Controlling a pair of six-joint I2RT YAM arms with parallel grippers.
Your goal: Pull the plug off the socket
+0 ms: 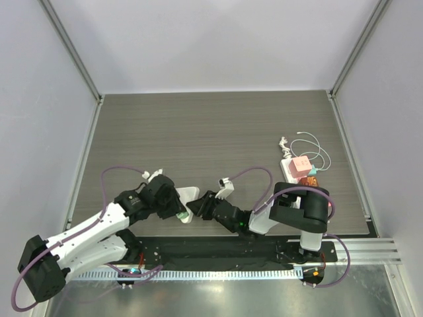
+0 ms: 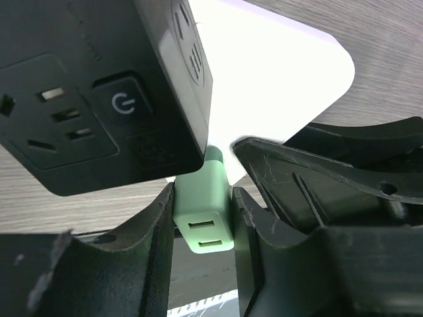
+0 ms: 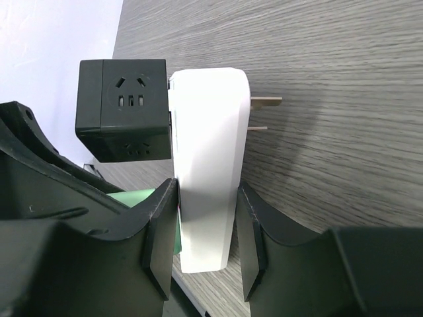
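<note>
A white socket block [image 3: 206, 178] with two metal prongs [image 3: 264, 102] is held just above the table near the table's front edge [image 1: 188, 195]. A black cube adapter [image 3: 122, 109] and a pale green plug [image 2: 203, 211] sit in its face. My left gripper [image 2: 201, 228] is shut on the green plug, one finger on each side; in the top view it [image 1: 177, 210] is at the block's left end. My right gripper [image 3: 205, 231] is shut on the white socket block across its thin sides, and meets it from the right in the top view [image 1: 200, 206]. The green plug [image 3: 135, 197] shows behind my right gripper's left finger.
A white power strip with a pink cube adapter [image 1: 301, 166] and a coiled white cable [image 1: 312, 144] lies at the right side of the table. A metal rail [image 1: 370, 249] runs along the front edge. Grey walls enclose the table.
</note>
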